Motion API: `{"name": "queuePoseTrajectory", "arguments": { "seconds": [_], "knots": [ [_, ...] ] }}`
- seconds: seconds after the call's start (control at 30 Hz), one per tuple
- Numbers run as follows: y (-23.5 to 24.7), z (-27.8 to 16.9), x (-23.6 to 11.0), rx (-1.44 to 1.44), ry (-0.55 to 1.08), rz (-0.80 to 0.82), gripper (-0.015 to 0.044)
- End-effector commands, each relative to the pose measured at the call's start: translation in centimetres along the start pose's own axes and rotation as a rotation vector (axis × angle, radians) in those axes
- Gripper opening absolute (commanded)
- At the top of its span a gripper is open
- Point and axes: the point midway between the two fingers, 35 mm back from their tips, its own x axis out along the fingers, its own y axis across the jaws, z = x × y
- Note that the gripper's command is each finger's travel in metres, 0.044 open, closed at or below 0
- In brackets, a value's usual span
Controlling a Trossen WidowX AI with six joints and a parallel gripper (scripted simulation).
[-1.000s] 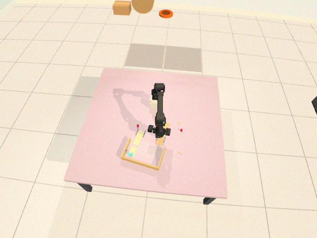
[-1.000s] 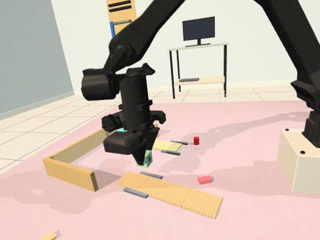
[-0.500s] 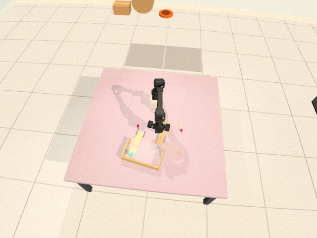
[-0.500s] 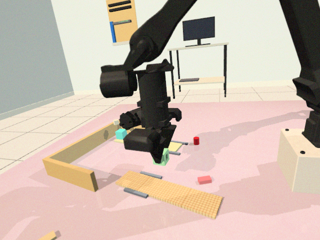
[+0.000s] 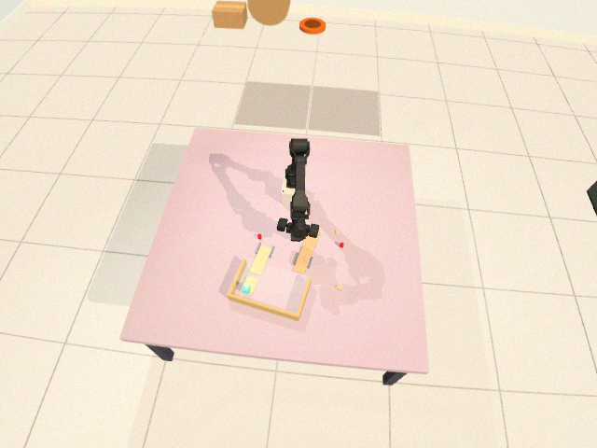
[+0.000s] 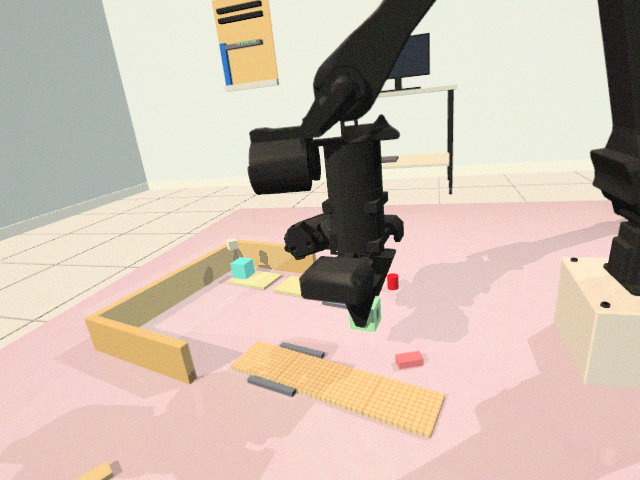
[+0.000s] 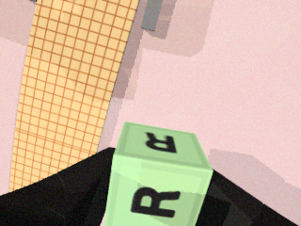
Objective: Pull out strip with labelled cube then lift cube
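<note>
The pale green cube printed with a black letter R [image 7: 160, 188] is sitting between the dark fingers of the black parallel-jaw gripper [image 6: 364, 314], which is clamping it from both sides. In the exterior view the cube [image 6: 368, 316] is hanging clear of the pink table top [image 6: 491, 330]. Below and ahead of the gripper, the long orange gridded strip [image 6: 341, 384] is lying flat in one piece, running between its short grey guide bars [image 6: 302, 350], with nothing resting on it. A small red flat block [image 6: 408, 359] is lying just beside that strip, and a small red cylinder [image 6: 392, 281] is standing behind the gripper. Farther off, a turquoise cube [image 6: 241, 268] is resting on a pale yellow strip piece [image 6: 255, 280] inside the low tan wooden fence [image 6: 139, 343].

The lifting step appears to be in hand. The next move likely calls for raising the cube higher and holding the squeeze steady.
</note>
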Motion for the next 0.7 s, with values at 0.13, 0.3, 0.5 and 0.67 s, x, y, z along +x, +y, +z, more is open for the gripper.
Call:
{"name": "queuePoseTrajectory", "arguments": {
  "seconds": [0.13,0.3,0.5,0.67],
  "knots": [
    [-0.1,-0.3,-3.4,-0.002,-0.003,-0.003,0.0],
    [-0.1,-0.3,-3.5,-0.002,-0.003,-0.003,0.0],
    [-0.1,-0.3,-3.5,-0.002,-0.003,-0.003,0.0],
    [-0.1,-0.3,-3.5,-0.002,-0.003,-0.003,0.0]
  ]
}}
